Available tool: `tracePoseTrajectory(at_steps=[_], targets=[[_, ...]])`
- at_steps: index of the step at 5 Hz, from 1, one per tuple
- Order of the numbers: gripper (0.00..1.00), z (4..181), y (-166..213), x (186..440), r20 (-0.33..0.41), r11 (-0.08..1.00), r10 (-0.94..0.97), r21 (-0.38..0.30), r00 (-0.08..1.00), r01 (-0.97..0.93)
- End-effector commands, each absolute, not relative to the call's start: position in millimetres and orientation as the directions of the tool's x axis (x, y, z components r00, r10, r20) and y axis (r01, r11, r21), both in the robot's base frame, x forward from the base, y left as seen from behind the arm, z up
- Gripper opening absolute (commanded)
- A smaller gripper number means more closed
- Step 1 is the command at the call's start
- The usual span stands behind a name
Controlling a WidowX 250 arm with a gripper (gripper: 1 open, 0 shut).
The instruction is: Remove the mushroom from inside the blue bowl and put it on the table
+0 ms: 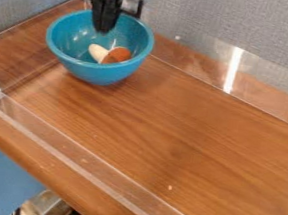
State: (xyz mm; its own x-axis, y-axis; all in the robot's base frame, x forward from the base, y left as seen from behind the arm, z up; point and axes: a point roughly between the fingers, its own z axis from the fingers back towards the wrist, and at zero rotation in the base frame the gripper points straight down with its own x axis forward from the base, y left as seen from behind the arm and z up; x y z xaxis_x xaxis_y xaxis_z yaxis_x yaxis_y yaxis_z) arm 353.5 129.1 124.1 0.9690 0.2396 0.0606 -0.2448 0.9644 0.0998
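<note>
I observe the gripper (104, 25) clenched shut and holding nothing, pointing straight down over the far side of the blue bowl (73, 59). The mushroom (108, 53) lies on its side inside the bowl, just below the fingertips and apart from them. The bowl stands on the table (183, 135).
</note>
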Motion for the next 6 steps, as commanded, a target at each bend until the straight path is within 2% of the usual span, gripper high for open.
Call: tracePoseTrajectory(at_steps=[1,2,4,6], targets=[[0.00,188.3,119,357,0.198,0.963,0.219,0.116,0.955,-0.245],[1.00,198.0,113,356,0.218,0.964,0.210,0.118,0.953,-0.240],[1.00,174.8,127,348,0.162,0.956,0.248,0.121,0.955,-0.269],[1.00,143.0,137,346,0.101,0.952,0.268,0.126,0.958,-0.279]])
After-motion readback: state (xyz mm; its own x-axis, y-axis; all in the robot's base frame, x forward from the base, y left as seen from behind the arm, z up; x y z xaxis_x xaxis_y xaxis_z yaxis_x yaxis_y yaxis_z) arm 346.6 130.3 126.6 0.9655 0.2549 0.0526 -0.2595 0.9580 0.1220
